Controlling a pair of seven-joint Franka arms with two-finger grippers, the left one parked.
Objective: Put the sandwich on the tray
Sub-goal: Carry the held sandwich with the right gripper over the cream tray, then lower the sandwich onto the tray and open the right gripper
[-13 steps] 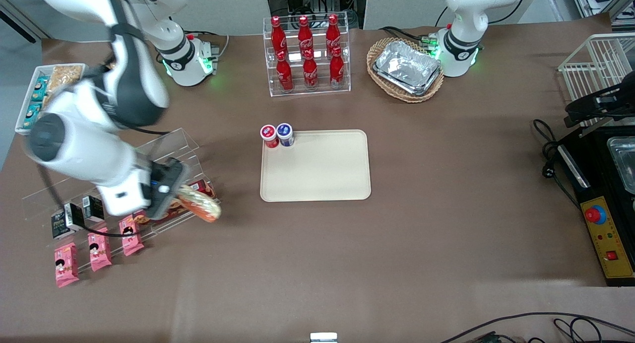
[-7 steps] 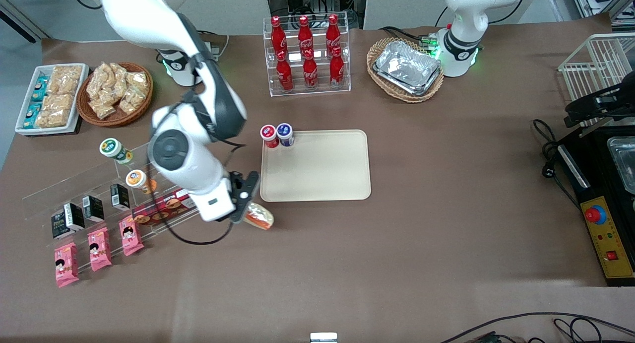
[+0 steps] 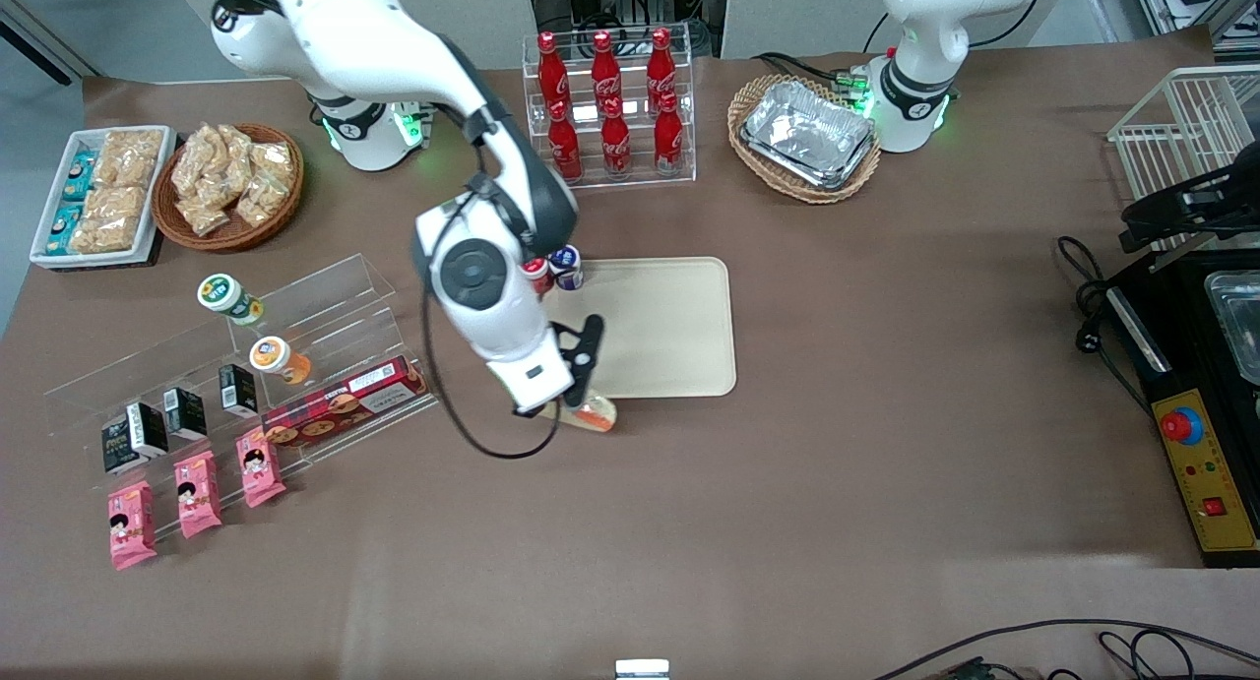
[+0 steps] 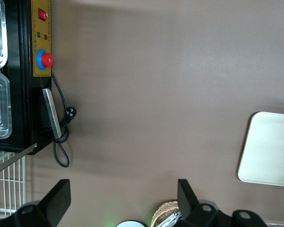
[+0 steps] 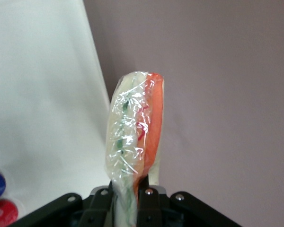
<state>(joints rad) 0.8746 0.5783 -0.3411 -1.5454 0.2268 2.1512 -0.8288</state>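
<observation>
The white right arm reaches out over the brown table [image 3: 837,463], and its black two-finger gripper [image 3: 581,390] hangs above the near edge of the large flat cream-beige plastic tray [image 3: 669,326], at the corner nearest the working arm's end. Clamped between the fingers is the small triangular sandwich in clear plastic wrap [image 3: 591,414], clear of the table, sticking out just nearer the front camera than the tray's rim. The wrist view shows the grip plainly: the gripper [image 5: 128,194] pinches the wedge at its lower end, and the sandwich [image 5: 135,137] stands straight out from the fingers, pale bread on one face, an orange-red layer on the other, green flecks under the crinkled film. Under it, the tray's edge [image 5: 47,94] runs right alongside the wedge, with bare brown cloth next to it. On the tray's corner farthest from the front camera, two small round containers, one red-capped [image 3: 535,267] and one blue-capped [image 3: 565,260], sit side by side, partly covered by the arm. Toward the working arm's end of the table, a clear acrylic stepped stand [image 3: 246,365] holds a long red biscuit box [image 3: 340,404], and three pink snack packets [image 3: 197,483] lie just nearer the camera. A clear rack of red cola bottles [image 3: 608,109] stands farther from the camera than the tray.
</observation>
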